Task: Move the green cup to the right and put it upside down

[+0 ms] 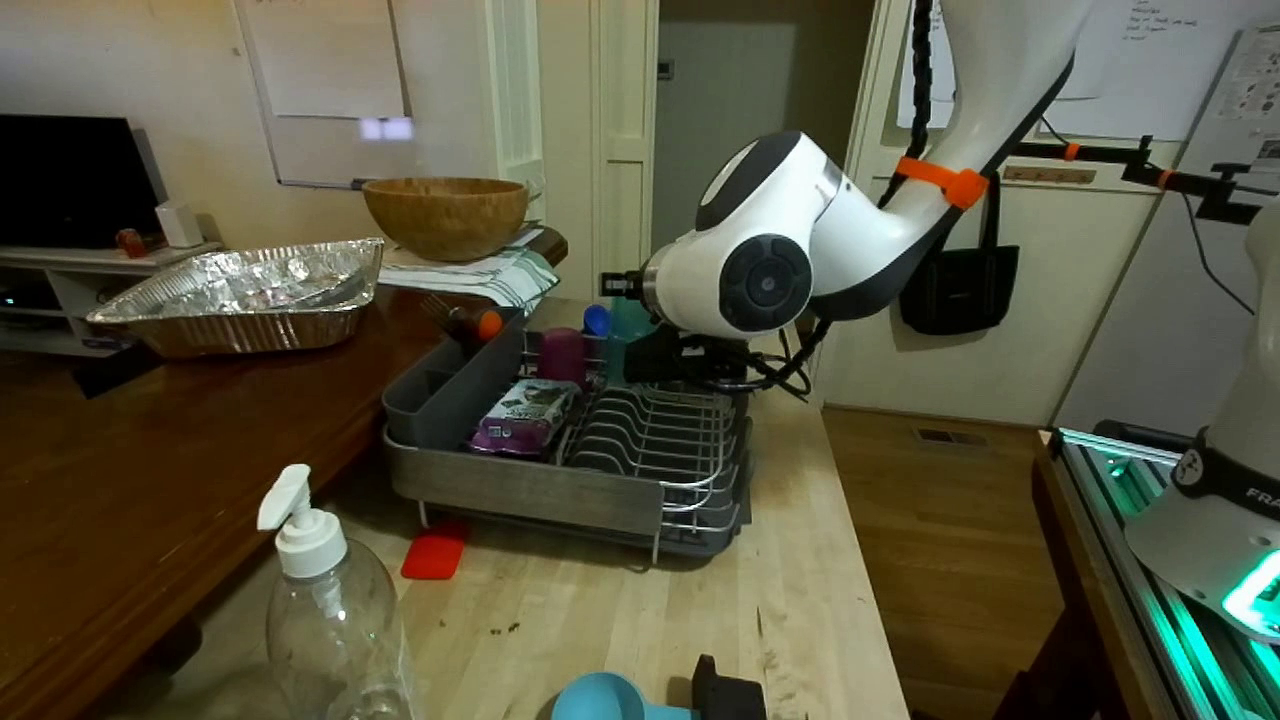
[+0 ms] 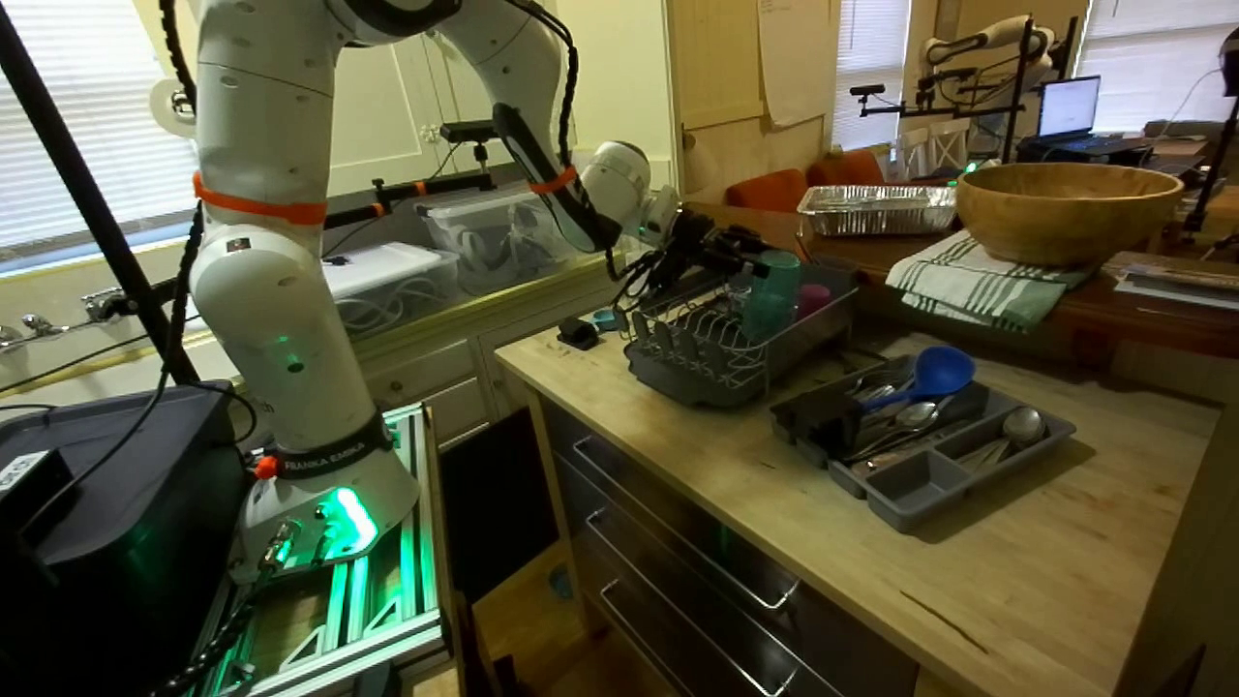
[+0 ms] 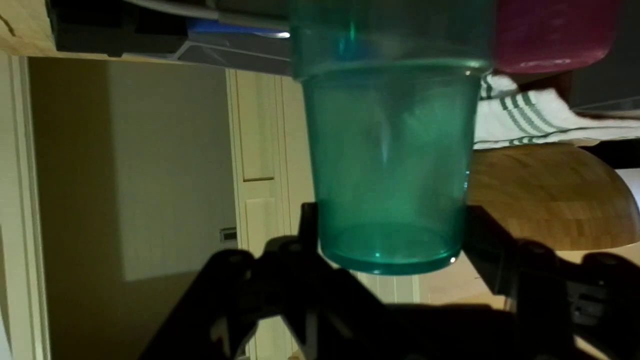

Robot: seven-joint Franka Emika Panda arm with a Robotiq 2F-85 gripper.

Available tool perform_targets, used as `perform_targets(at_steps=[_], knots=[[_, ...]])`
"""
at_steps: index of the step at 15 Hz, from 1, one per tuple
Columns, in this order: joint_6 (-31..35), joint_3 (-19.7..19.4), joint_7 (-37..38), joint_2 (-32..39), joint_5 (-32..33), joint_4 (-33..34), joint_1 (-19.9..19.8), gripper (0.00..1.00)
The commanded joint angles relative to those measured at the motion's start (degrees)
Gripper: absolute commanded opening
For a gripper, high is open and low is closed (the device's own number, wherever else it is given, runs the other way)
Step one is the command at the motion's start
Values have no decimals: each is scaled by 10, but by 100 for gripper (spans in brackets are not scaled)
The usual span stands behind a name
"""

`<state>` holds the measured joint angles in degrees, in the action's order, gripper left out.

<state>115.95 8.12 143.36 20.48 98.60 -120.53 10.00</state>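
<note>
The green cup [image 3: 385,165], see-through teal, stands base up in the dish rack [image 1: 560,490]. Its narrow base is nearest my gripper [image 3: 392,220] in the wrist view, which stands upside down. The black fingers touch both sides of the cup near the base, so the gripper is shut on it. In an exterior view, the cup [image 2: 771,295] shows behind the rack's wires; whether it rests on the rack floor I cannot tell. In an exterior view, the cup [image 1: 632,325] is partly behind the arm. The rim is out of the wrist view.
A purple cup [image 1: 561,355] and a purple packet [image 1: 525,415] are in the rack beside the green cup. A grey cutlery tray [image 2: 915,484] with a blue ladle [image 2: 944,373] lies on the counter beside the rack. A wooden bowl [image 2: 1065,208] stands behind on a towel.
</note>
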Motion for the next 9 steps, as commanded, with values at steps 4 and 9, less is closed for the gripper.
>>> perform_targets(at_steps=[4, 9], knots=[[-33, 3, 0, 15, 4, 5, -10, 47], [12, 13, 7, 6, -22, 0, -24, 100]])
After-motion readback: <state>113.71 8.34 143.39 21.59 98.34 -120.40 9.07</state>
